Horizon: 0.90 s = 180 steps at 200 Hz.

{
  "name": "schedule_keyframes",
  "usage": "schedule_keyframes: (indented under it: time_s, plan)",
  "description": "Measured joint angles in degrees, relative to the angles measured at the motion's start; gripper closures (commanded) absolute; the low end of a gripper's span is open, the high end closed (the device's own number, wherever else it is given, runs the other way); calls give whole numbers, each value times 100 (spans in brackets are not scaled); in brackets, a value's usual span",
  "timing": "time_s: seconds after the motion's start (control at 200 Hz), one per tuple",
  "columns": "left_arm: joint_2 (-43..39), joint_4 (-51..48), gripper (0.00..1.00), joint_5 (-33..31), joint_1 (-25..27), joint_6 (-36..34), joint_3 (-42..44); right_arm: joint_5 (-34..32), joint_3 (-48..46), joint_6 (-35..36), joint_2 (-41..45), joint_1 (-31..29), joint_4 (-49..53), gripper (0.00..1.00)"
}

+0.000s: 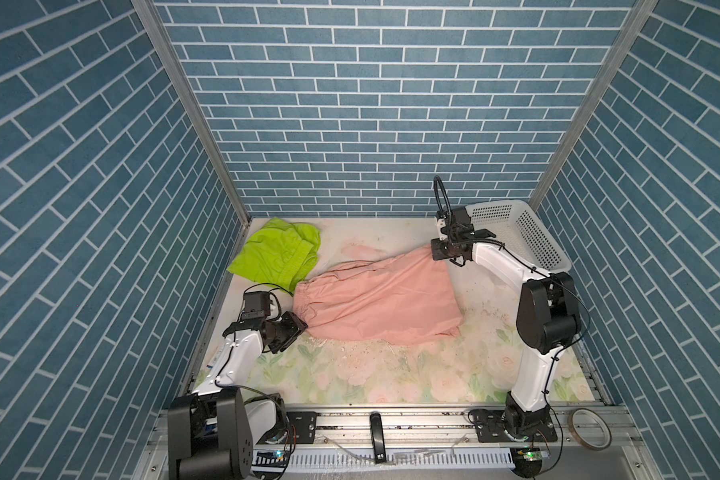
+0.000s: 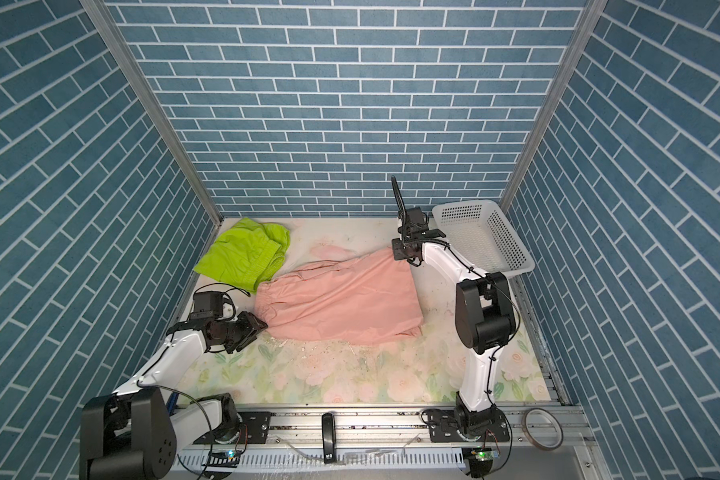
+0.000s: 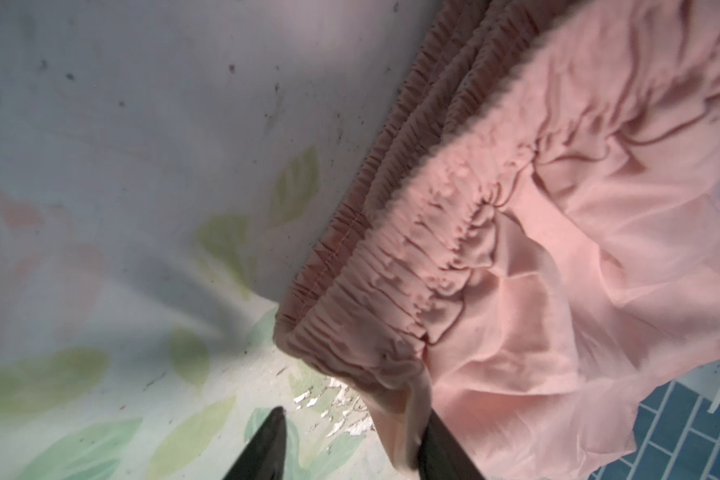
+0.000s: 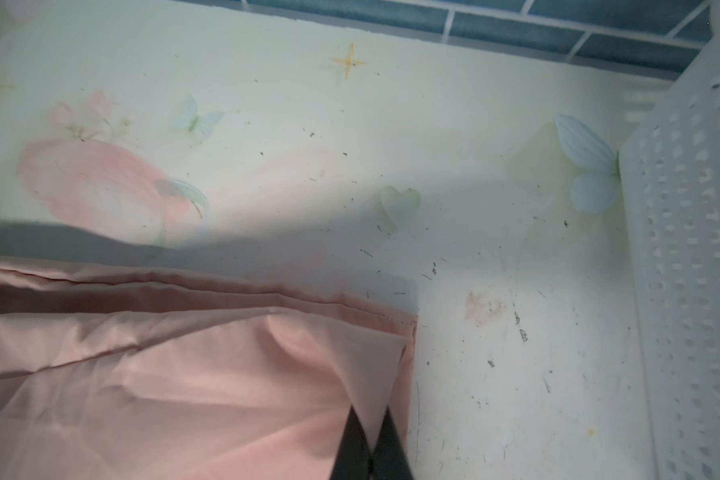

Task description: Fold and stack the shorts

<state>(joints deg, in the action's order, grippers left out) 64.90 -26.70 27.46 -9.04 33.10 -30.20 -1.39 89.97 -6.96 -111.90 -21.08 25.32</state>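
Observation:
The salmon pink shorts (image 1: pixel 383 299) (image 2: pixel 341 295) lie spread across the middle of the floral mat, with the gathered waistband toward my left arm. My left gripper (image 1: pixel 304 325) (image 3: pixel 354 432) sits at the waistband's near corner. Its jaws stand apart and a flap of pink fabric (image 3: pixel 404 415) hangs against one finger. My right gripper (image 1: pixel 433 250) (image 4: pixel 371 424) is shut on the hem corner at the far right end of the pink shorts (image 4: pixel 184 374) and lifts it slightly. The lime green shorts (image 1: pixel 279 253) (image 2: pixel 246 253) lie crumpled at the back left, touching the pink pair.
A white perforated basket (image 1: pixel 528 237) (image 2: pixel 508 241) (image 4: pixel 682 249) stands at the back right, close behind my right gripper. Blue brick walls enclose three sides. A tape roll (image 1: pixel 589 428) and a black handle (image 1: pixel 377 436) lie on the front rail.

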Motion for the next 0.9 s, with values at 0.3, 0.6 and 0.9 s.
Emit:
schedule_keyframes:
  time_s: [0.3, 0.6, 0.9]
  plan:
    - [-337, -697, 0, -203, 0, -118, -656, 55, 26, 35, -247, 122, 162, 44]
    - [503, -186, 0, -295, 0, -334, -1856, 463, -1392, -286, 1637, 153, 267, 40]
    - [2057, 483, 3, -175, 79, -562, -2227, 828, -4253, -1091, 3346, 125, 492, 38]
